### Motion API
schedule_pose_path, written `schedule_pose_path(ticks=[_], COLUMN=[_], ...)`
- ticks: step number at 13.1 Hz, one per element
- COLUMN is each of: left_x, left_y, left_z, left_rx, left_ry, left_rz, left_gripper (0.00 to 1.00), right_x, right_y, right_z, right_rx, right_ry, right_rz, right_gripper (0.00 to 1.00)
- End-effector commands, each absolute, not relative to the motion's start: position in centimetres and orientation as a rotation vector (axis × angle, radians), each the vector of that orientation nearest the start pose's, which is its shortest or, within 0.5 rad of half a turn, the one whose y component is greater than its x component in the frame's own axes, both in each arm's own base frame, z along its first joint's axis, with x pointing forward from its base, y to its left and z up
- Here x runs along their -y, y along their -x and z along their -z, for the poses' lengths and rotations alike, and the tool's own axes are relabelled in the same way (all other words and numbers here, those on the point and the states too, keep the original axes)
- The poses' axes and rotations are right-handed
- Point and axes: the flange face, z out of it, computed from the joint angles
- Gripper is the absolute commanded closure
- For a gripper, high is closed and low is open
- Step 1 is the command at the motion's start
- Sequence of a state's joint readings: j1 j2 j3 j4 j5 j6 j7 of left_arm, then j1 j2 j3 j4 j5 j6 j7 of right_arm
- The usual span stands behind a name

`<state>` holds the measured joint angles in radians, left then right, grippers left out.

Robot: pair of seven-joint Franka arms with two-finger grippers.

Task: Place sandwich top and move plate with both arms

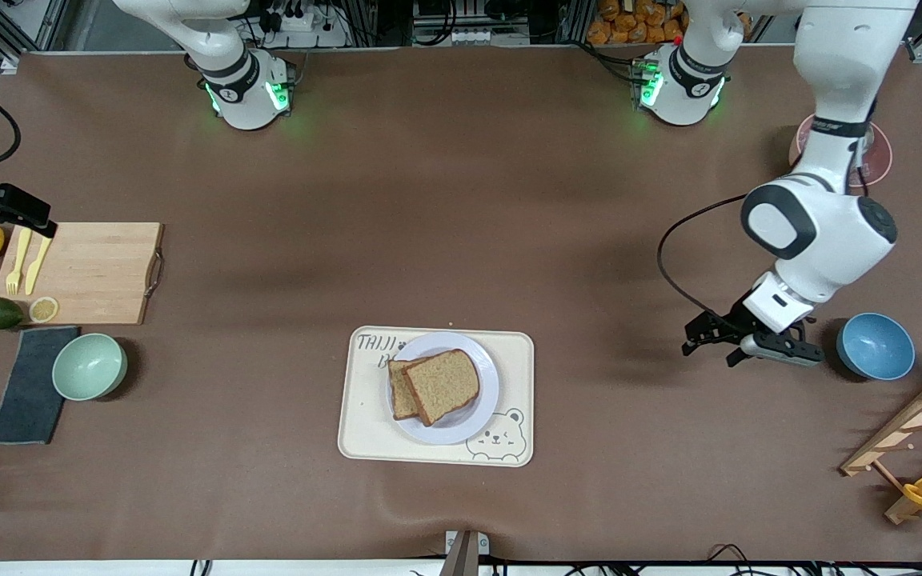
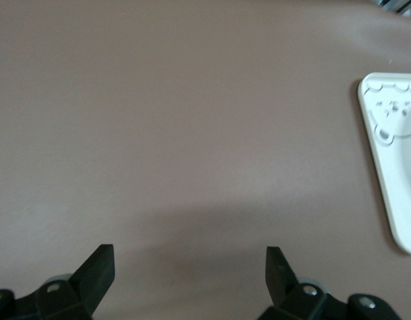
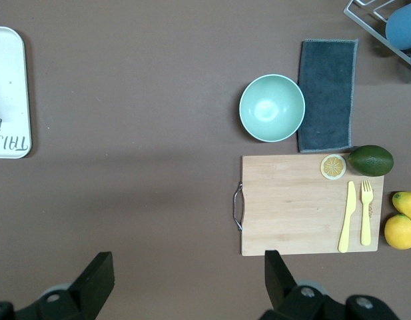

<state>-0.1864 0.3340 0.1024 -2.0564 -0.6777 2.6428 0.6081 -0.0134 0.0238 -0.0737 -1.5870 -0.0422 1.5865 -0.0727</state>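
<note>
The left hand (image 1: 707, 338) is hanging spread and empty over bare counter (image 1: 445, 224), at three o'clock from the round lavender-white plate (image 1: 483, 400). The right hand (image 1: 25, 210), likewise spread, is waiting over the wooden board (image 1: 97, 272). The brown bread slice (image 1: 443, 386) is lying askew on the plate; uneven lifting could slide it off.

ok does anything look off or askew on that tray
Slightly: the top bread slice sits skewed on the plate, rotated so the slice under it pokes out toward the right arm's end. The plate is on the tray. Nothing spilled or damaged. Both grippers, left and right, are open and away.
</note>
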Motion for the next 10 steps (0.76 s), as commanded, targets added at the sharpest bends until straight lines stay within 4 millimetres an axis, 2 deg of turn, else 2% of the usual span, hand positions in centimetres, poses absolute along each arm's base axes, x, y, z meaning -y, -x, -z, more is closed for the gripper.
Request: schedule_pose_path(ticks=[1,5,7,10], left_x=[2.8,1.5,0.9,1.0], left_y=[-61.0,-61.4,-60.7,-60.0], left_z=[-32.7,-38.2,-41.7,-47.5], left_rx=[-0.26,-0.334,-0.367,-0.259], left_ry=[3.364,3.279,3.246,3.199], left_rz=[0.448,0.193,0.072,-0.078], left_gripper=[0.0,0.0,0.0,0.0], right_x=[5.3,5.4,5.4,5.5], right_y=[-56.1,-56.1,-56.0,-56.0], right_z=[-60.8,-60.8,-60.8,-60.8], right_rx=[-0.045,-0.045,-0.046,-0.048], right_ry=[3.185,3.185,3.185,3.185], right_rz=[-0.052,-0.052,-0.057,-0.057], right_gripper=[0.0,0.0,0.0,0.0])
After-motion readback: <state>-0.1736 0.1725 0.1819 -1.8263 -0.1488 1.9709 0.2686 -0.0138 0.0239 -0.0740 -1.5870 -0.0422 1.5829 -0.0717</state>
